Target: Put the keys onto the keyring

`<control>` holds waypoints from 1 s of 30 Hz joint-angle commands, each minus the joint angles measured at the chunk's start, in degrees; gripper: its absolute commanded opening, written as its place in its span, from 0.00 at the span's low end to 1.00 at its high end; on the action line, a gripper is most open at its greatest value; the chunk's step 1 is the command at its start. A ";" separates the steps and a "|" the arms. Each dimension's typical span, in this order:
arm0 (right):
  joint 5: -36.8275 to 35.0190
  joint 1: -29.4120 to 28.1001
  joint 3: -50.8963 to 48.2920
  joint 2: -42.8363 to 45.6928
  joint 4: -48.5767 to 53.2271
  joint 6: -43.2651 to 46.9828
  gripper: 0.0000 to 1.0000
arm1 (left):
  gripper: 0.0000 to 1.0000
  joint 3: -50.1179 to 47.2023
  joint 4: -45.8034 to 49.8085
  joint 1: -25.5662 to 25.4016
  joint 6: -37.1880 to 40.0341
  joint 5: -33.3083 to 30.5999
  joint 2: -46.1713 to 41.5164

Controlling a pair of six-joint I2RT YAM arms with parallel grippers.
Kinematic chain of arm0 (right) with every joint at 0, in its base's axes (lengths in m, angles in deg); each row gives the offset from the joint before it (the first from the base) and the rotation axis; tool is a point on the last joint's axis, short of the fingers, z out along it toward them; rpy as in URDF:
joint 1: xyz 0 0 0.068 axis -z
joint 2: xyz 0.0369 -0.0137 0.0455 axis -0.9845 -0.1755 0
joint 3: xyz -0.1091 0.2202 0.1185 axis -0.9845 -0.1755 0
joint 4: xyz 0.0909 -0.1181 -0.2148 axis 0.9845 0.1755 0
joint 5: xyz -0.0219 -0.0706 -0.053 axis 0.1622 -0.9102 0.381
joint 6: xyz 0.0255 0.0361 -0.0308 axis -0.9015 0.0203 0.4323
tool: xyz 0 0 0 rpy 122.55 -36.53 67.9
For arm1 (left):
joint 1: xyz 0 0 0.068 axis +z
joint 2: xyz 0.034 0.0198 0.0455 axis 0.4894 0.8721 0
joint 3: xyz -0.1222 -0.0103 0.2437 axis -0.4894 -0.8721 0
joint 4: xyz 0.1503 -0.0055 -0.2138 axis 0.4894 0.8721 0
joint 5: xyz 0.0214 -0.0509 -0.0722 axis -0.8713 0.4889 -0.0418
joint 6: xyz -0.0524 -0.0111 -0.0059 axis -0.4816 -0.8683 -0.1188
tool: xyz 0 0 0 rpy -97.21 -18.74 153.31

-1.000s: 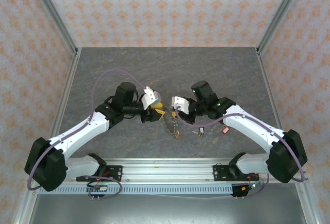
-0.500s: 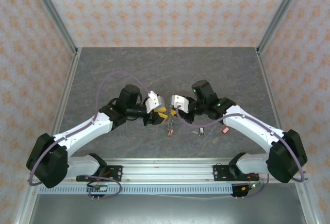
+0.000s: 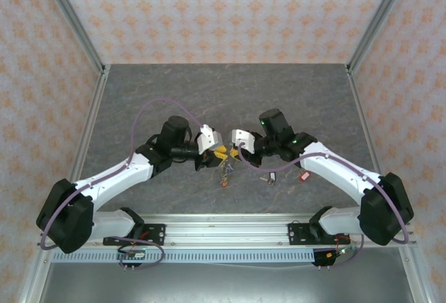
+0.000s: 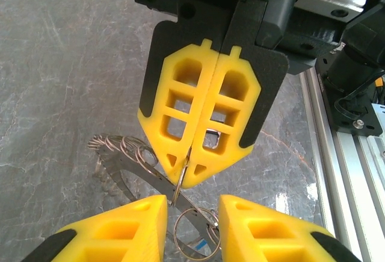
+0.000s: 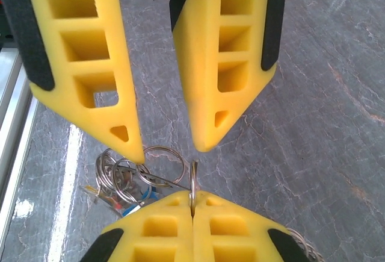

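**STATUS: KEYRING PINCHED BY RIGHT GRIPPER, LEFT GRIPPER SPREAD**

My right gripper (image 5: 191, 200) has its 2 fingers pressed together on the keyring (image 5: 191, 180). In the right wrist view, the keyring stands edge-on and upright out of the fingertips.

My left gripper (image 4: 191, 206) faces the right gripper tip to tip. Its 2 fingers are spread apart and grip nothing. The metal held by the right gripper reaches into the gap between them. I cannot tell whether either finger touches it.

A bunch of keys (image 5: 135, 200), 1 with a blue head, hangs on small split rings (image 5: 117, 174) just beside the keyring.

In the top external view, both grippers meet above the middle of the grey table (image 3: 174, 94), with the bunch hanging just below them. A red-headed key (image 3: 304, 175) lies on the table beside my right forearm. A darker key (image 3: 269, 177) lies nearer the grippers.
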State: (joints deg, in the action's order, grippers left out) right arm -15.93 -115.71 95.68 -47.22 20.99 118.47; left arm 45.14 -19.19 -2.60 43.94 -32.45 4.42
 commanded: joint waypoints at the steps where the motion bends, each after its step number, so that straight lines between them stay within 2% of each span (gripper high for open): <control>1: 3.54 0.30 -0.34 0.27 -3.09 0.75 0.00 | 0.27 1.88 -1.32 -0.24 1.74 1.70 1.10; 8: 4.55 0.28 -0.51 0.16 -3.40 0.66 0.00 | 0.27 3.19 -1.79 -0.19 1.75 2.12 2.41; 13: 5.44 0.30 -0.45 0.15 -4.14 0.24 0.00 | 0.22 4.26 -0.13 -0.21 2.56 2.95 3.53; 21: 4.68 0.30 -1.47 1.15 -4.96 -0.39 0.00 | 0.03 5.87 5.87 -0.23 6.13 3.69 5.09; 25: 4.13 0.30 -2.25 1.82 -5.37 -0.80 0.00 | 0.00 6.76 9.86 -0.30 8.52 3.51 5.06; 28: 3.56 0.29 -2.79 2.13 -5.66 -1.02 0.00 | 0.00 6.46 8.73 -0.23 8.22 3.31 4.93; 30: 2.84 0.28 -3.41 2.50 -6.33 -1.77 0.05 | 0.00 5.94 6.93 -0.25 7.43 3.25 4.77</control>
State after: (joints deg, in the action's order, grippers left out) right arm -13.67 -115.47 93.23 -46.96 17.95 117.34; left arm 50.38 -12.76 -2.60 51.00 -29.72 9.40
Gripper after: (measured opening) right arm 0.049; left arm 0.041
